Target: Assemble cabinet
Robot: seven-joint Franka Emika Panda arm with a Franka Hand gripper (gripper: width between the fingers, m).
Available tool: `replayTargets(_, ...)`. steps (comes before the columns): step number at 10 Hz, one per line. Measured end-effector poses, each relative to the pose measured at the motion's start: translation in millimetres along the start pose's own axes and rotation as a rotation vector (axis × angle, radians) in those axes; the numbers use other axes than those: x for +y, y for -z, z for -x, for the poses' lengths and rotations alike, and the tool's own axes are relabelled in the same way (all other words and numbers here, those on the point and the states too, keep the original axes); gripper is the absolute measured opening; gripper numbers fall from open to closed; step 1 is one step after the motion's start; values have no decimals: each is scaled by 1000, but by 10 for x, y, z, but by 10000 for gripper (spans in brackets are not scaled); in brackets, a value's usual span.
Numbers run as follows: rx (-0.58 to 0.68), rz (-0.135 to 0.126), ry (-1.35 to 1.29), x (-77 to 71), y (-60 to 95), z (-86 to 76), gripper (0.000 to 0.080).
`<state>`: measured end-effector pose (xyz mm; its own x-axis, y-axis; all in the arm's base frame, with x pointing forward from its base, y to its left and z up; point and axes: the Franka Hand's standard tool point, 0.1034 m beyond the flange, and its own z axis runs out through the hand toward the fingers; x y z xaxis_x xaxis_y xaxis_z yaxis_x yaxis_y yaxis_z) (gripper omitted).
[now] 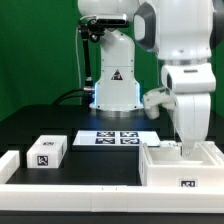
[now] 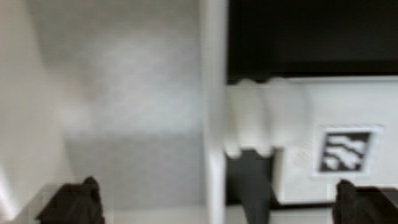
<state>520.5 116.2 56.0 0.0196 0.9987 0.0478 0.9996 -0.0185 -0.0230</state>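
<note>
The large white boxy plastic cabinet [image 1: 163, 168] sits on the black table [image 1: 40, 125] at the exterior view's right, with a black-and-white square tag [image 1: 187, 182] on its front wall. The white arm's two-finger gripper [image 1: 184, 147] hangs straight down over the cabinet's open top, its tips at or just inside the rim. Whether they touch the plastic cannot be told. In the wrist view the gripper [image 2: 217, 200] is spread wide and clamps nothing. White cabinet walls and a rounded ribbed white knob [image 2: 267, 120] show between the dark fingertips [image 2: 71, 202]. Just beside the cabinet, toward the exterior view's left, lies the thin flat white marker board [image 1: 118, 138]. To the left of it stands a small white two-tag block [image 1: 47, 152].
</note>
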Motion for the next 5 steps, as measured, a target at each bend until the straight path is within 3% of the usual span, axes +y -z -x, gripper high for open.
replayTargets(2, -14, 20, -4, -122, 273, -46, 649)
replayTargets(3, -14, 25, -1, -208, 358, -153, 649)
replayTargets(5, -4, 13, 12, -389, 330, -420, 649)
